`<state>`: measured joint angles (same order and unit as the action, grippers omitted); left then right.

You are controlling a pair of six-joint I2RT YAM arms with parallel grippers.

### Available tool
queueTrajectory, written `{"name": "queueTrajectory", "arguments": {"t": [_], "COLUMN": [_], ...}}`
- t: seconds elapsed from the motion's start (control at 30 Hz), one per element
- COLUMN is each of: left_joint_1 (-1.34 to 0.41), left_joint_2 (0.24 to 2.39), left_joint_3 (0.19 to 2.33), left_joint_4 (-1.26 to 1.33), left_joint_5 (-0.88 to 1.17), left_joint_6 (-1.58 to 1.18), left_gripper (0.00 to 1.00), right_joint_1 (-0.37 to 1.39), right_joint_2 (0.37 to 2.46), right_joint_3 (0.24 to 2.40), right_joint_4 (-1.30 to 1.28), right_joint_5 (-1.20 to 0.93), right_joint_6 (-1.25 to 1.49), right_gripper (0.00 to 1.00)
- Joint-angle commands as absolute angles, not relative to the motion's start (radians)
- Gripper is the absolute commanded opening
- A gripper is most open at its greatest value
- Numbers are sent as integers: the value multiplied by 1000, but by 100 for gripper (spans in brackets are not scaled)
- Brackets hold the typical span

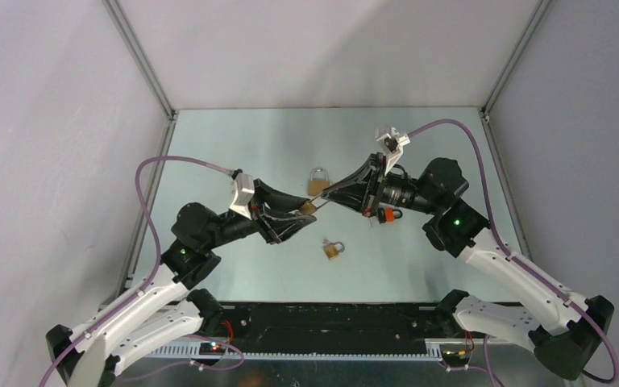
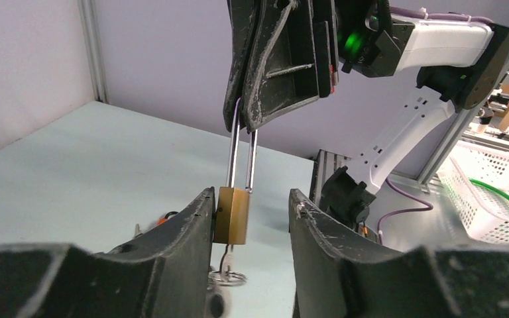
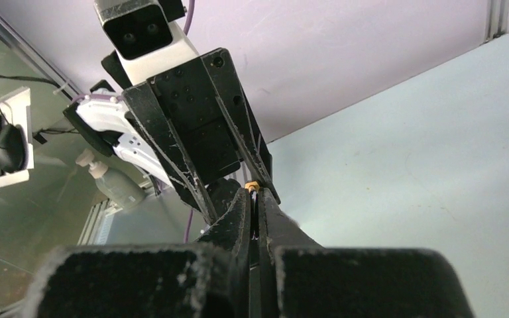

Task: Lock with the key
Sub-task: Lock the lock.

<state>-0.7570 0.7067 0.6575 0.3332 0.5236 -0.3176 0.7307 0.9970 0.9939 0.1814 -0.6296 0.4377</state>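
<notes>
A brass padlock (image 2: 232, 215) with a long steel shackle (image 2: 232, 156) hangs between my two grippers above the table. My right gripper (image 2: 240, 124) is shut on the top of the shackle; in the right wrist view (image 3: 255, 195) only a bit of brass (image 3: 252, 186) shows past its tips. My left gripper (image 2: 252, 199) is open around the padlock body, which touches one finger (image 2: 192, 222) and stands apart from the other (image 2: 311, 225). A key on a ring (image 2: 227, 270) sticks out of the body's underside. From the top view the padlock (image 1: 309, 207) is at mid-table.
Two more brass padlocks lie on the table, one behind the grippers (image 1: 317, 182) and one in front with a key ring (image 1: 334, 249). A small orange-tagged item (image 1: 385, 214) lies under the right wrist. Metal frame posts edge the table (image 1: 209, 145).
</notes>
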Motion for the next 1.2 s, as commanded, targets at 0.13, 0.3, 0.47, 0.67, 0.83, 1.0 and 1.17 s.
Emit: {"name": "queueTrajectory", "arguments": {"t": [0.13,0.3,0.47,0.67,0.83,1.0,1.17], "left_joint_1": [-758,-758,-759,-758,-759,-758,-758], "left_joint_2": [712,713,706,693,703,731,721], "left_joint_3": [656,652,644,631,659,679,685], "left_joint_4": [402,403,403,403,403,405,423], "left_joint_5": [513,516,512,554,638,688,713], "left_joint_6": [-333,-333,-329,-317,-334,-368,-373], "left_gripper": [38,19,0,0,0,0,0], "right_joint_1": [724,721,721,737,788,855,883], "right_joint_2": [966,969,971,966,964,983,1003], "right_joint_3": [997,996,995,978,959,955,921], "right_joint_4": [339,343,322,325,326,312,331], "right_joint_5": [-551,-557,-555,-555,-519,-492,-479], "right_joint_6": [544,555,550,498,392,302,264], "right_gripper": [0,0,0,0,0,0,0]}}
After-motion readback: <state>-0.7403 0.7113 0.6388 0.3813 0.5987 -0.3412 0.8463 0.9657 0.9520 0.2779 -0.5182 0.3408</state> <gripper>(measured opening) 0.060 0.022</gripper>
